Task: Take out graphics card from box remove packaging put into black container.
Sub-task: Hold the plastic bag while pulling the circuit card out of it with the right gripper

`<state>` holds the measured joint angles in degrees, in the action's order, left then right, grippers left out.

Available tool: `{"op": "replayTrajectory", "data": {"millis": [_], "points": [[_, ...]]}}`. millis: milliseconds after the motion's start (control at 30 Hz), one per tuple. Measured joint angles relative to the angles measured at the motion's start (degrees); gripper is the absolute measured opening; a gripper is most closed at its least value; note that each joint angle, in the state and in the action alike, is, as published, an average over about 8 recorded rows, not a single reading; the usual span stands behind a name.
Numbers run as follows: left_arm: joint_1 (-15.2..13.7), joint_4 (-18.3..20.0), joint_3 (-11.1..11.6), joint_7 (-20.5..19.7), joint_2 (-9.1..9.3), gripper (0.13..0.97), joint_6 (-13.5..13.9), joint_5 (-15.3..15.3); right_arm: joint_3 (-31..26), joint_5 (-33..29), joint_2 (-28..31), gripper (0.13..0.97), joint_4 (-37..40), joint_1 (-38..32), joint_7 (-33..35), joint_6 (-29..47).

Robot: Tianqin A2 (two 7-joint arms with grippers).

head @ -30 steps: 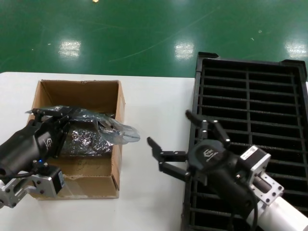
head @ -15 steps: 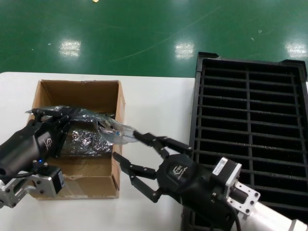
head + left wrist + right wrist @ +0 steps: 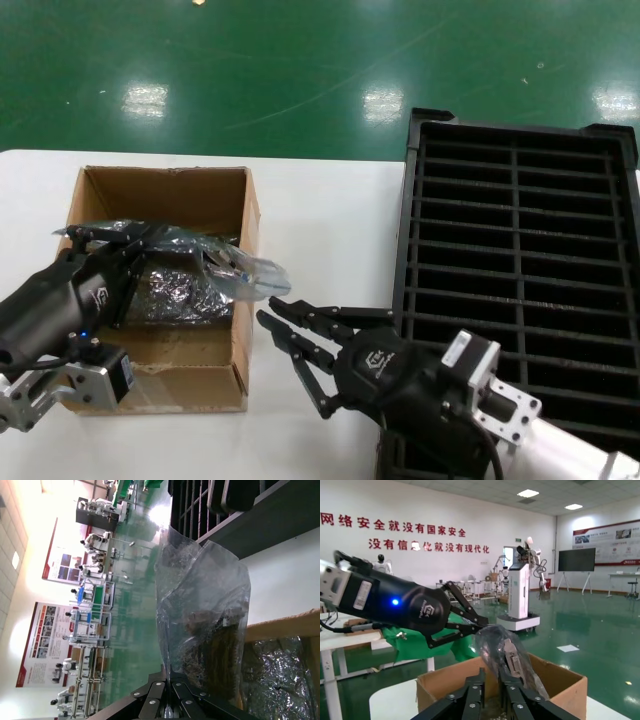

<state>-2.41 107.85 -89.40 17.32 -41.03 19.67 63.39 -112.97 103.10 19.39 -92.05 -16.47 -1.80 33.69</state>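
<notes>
My left gripper (image 3: 135, 240) is shut on one end of the packaging (image 3: 215, 262), a crinkly translucent bag held lifted over the brown box (image 3: 245, 215). The bag's edge is pinched between the jaws of my left gripper (image 3: 167, 684). The graphics card (image 3: 220, 647) shows as a dark board inside the bag. My right gripper (image 3: 268, 310) hovers over the white table just right of the box, below the bag's free end; a narrow gap separates its fingers and nothing is between them. In the right wrist view the bag (image 3: 500, 647) hangs just beyond my right gripper (image 3: 492, 674). The black container (image 3: 515, 250) lies to the right.
More crinkly silver bagged items (image 3: 175, 295) lie inside the box. The white table (image 3: 320, 220) shows between box and container. My right arm's body (image 3: 430, 385) overlaps the container's near left corner. Green floor lies beyond the table.
My right gripper swung from beside the container over to the box, then narrowed its fingers from wide open to a small gap. The left gripper and bag stayed still.
</notes>
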Motion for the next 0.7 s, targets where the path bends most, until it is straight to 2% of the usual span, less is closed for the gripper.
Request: {"op": "replayTrajectory", "data": {"millis": [233,700], "points": [[0.0,0.0,0.0,0.0,0.0,0.14,0.0,0.0,-2.19,-2.88,-1.5,0.18,3.53,-3.88,-3.95,-1.25],[0.0,0.0,0.0,-0.01,0.0,0.14,0.0,0.0,-6.05,-9.91,-5.78,0.135,14.03,-14.58,-12.8,-2.57]]}}
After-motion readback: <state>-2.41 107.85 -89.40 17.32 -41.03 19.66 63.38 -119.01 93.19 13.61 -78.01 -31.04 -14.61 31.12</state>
